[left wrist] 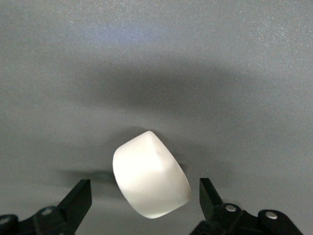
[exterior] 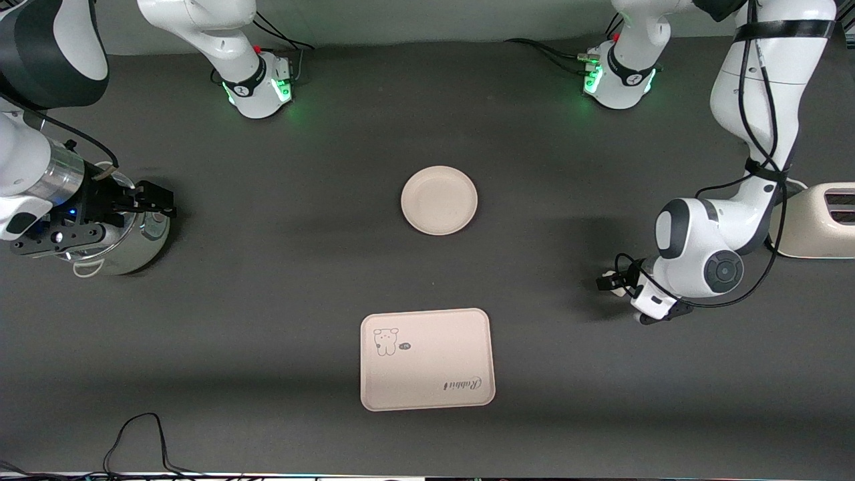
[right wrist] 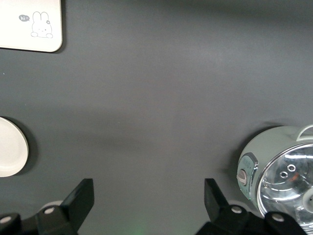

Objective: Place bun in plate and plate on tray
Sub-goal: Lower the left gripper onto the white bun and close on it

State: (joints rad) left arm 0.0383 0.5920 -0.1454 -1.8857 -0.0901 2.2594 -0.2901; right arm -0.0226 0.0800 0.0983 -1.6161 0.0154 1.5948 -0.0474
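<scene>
Front view, from the right arm's end: the right claw [exterior: 157, 200] hangs spread wide over a shiny lidded metal pot [exterior: 123, 250]. Mid-table sits the round cream-white plate [exterior: 439, 200], with the cream rectangular bear-printed tray [exterior: 427, 359] nearer the camera, well apart. At the left arm's end, the left claw [exterior: 611, 282] straddles the small off-white rounded bun [left wrist: 150, 176], fingers wide, beside a cream toaster [exterior: 818, 220].
</scene>
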